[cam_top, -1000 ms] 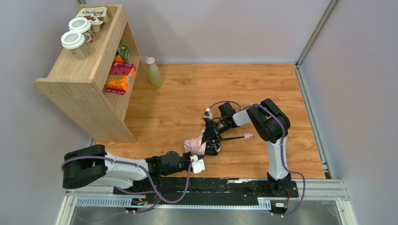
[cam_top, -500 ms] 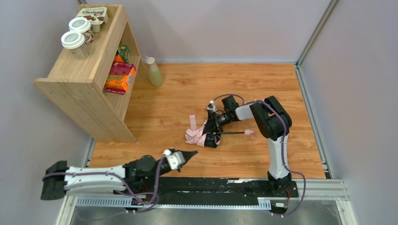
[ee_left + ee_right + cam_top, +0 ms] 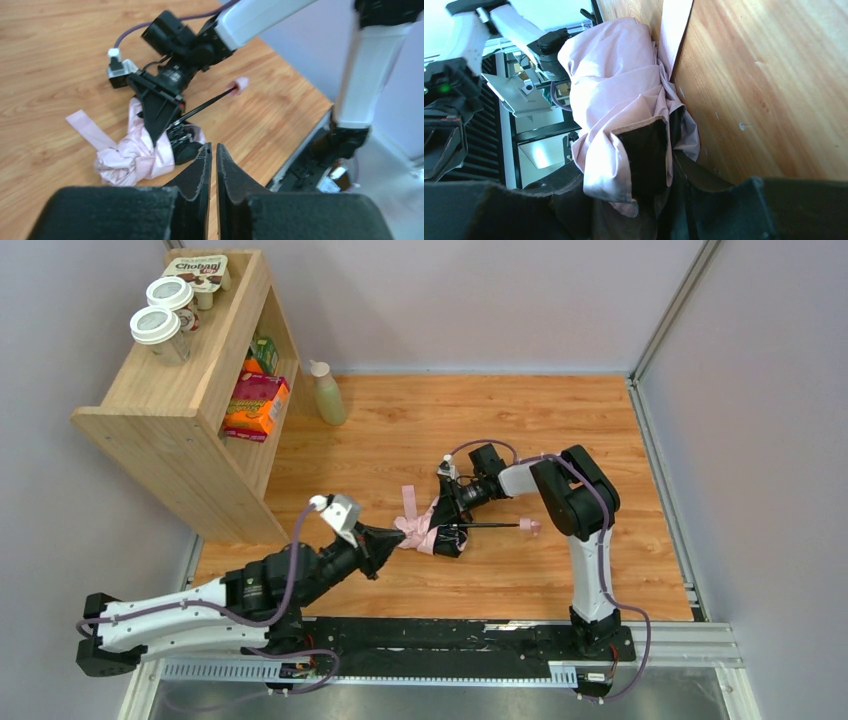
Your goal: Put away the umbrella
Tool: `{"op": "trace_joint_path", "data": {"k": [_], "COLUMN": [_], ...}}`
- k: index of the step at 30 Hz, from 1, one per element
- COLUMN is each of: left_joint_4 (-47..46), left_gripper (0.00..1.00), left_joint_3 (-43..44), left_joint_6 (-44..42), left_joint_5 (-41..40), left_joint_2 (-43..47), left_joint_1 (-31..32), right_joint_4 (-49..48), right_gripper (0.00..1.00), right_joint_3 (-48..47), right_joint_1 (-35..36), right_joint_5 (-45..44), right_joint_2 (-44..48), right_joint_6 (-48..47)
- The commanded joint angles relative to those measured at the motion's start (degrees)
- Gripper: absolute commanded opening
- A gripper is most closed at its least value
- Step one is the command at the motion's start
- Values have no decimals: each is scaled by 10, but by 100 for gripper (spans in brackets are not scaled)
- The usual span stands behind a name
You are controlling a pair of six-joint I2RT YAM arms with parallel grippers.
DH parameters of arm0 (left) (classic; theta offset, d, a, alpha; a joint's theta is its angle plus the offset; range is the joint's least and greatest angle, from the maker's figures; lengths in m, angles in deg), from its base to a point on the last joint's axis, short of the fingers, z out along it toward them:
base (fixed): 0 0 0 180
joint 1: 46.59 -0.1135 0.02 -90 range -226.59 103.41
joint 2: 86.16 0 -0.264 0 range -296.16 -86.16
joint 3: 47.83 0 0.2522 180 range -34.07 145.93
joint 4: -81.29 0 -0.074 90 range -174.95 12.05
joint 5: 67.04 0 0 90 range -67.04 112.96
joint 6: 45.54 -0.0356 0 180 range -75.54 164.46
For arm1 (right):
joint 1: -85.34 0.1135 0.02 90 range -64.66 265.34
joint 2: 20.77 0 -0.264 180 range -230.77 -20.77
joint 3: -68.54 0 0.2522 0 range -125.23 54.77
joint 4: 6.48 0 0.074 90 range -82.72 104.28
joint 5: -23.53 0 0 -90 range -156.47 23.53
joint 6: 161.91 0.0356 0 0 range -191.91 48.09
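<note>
The umbrella [image 3: 415, 530] lies on the wooden floor as a crumpled pale pink bundle, its strap pointing away. Its thin black shaft runs right to a small pink handle [image 3: 530, 526]. My right gripper [image 3: 445, 528] holds the bundle's right end; the right wrist view shows pink fabric [image 3: 619, 100] bunched between its fingers [image 3: 549, 187]. My left gripper [image 3: 390, 542] sits just left of the bundle, tips well above the floor. In the left wrist view, the left gripper [image 3: 213, 147] is shut apart from a thin slit, with nothing held, and the canopy [image 3: 132, 152] lies ahead to the left.
A wooden shelf unit [image 3: 180, 390] stands at the back left with lidded cups on top and boxes inside. A pale green bottle [image 3: 328, 395] stands beside it. Grey walls close in the floor. The black base rail [image 3: 450, 635] runs along the near edge.
My left arm has swung up from the near rail toward the umbrella, so its tip now hovers high beside the pink bundle. The right gripper and umbrella shifted slightly away, then held still.
</note>
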Motion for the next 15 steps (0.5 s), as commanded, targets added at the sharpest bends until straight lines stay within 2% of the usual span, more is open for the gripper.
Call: {"op": "trace_joint_path", "data": {"k": [1,2,3,6,9,10,12,15], "left_joint_4": [99,106,127,145,136,135,116,3], "left_gripper": [10,10,16,34,42,49,54,57], "left_joint_3": [58,59,59,50,38,34,19,-15], "left_joint_6": [111,136,188,241,292,322,351,443], "left_joint_5": [51,62,75,133,238,267,300,440], "left_joint_2": [-114,-123,-129,-132,-144,-156,-181,-247], "left_joint_1": [-66,-80,-114,-193,-279,-306,-335,-415], "right_joint_4": [36,40,50,18,-40,-41,-28,-31], "right_gripper": [0,0,0,0,0,0,0,0], "right_joint_3": [7,7,8,42,77,82,81,88], "right_joint_1": [8,7,9,19,41,51,61,63], "right_joint_5": [-150,-150,-148,-160,-172,-185,-207,-216], "right_joint_2": [-8,-3,3,47,94,108,121,128], "right_joint_6": [-20,-27,-39,-56,-75,-90,-99,-105]}}
